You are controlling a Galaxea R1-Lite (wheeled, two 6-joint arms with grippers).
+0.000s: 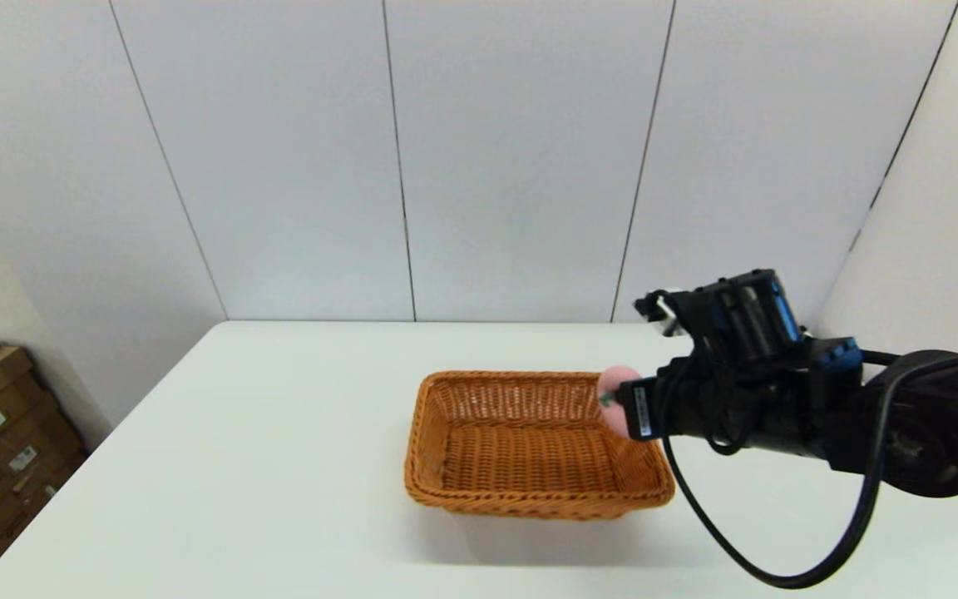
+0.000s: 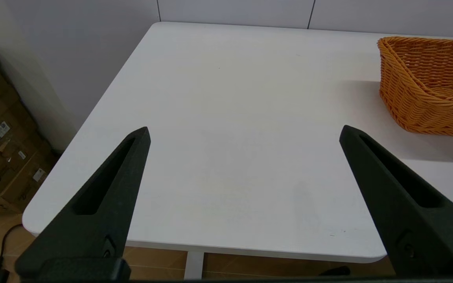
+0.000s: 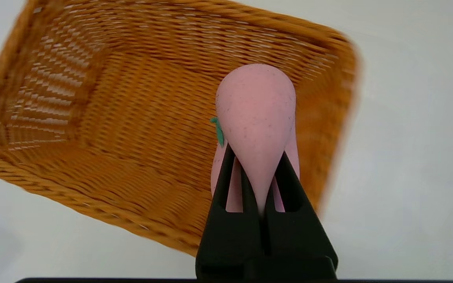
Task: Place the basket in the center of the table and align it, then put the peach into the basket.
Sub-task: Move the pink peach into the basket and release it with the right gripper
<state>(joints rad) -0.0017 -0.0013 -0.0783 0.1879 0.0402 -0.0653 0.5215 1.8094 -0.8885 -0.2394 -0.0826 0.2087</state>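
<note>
Near the middle of the head view, a little right of centre, the basket sits on the table with its long sides roughly parallel to the table's far edge, so the placing and squaring step looks done. What remains is the drop: the peach is not yet inside. It is clamped in the right gripper, which reaches in from the right of the frame and hangs over the basket's right-hand rim. In the right wrist view the two black fingers pinch the fruit from both sides, with the basket's open floor spread out beyond it, so a release from here would probably land it inside, close to the right wall.

The left gripper hangs in front of the table's near edge, fingers spread wide apart and holding nothing, well clear of the basket at the right edge of its view.

The basket is orange-brown wicker, tightly woven in fine horizontal rows, with sloping walls, a flat rectangular floor and a thicker braided rim that flares outward. The peach is smooth, matte, pale pink, faintly speckled, with a small green leaf tag on one side. The table top is plain, smooth white with rounded corners.
</note>
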